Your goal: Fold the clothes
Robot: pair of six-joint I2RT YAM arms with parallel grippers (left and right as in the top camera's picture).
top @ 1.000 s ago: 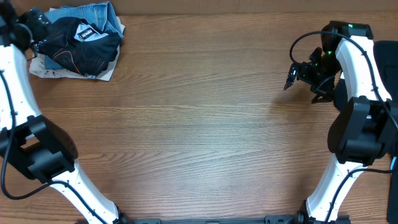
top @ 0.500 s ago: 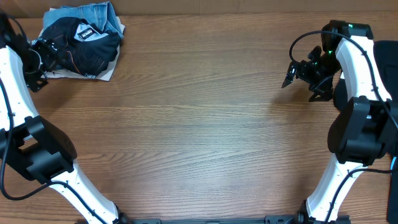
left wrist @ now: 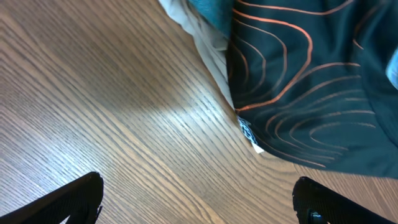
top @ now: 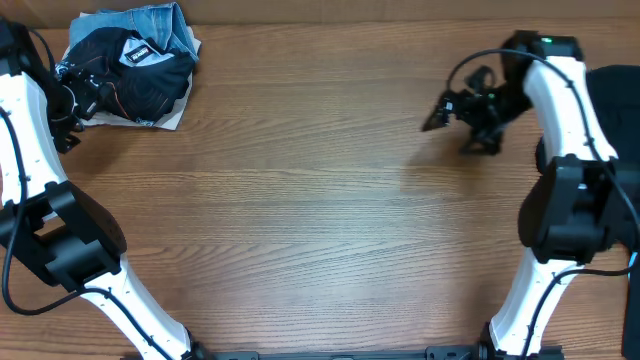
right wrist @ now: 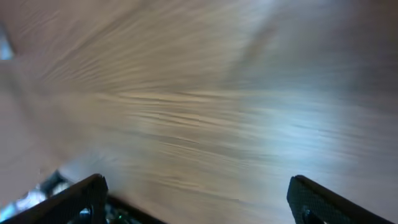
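Right tool [top: 432, 120] farther left than before

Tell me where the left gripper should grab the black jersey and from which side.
Probably the free hem by the white tag of the jersey. That edge lies on the bare table, past the beige cloth under it, so a pinch there should take the jersey alone. Come in low from the bare wood side; the open left gripper faces that edge.

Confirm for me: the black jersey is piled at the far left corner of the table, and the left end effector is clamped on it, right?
Not quite. The left wrist view shows the left end effector open and empty, its fingers wide apart over the bare table, just short of the black jersey. The jersey does lie piled at the far left corner.
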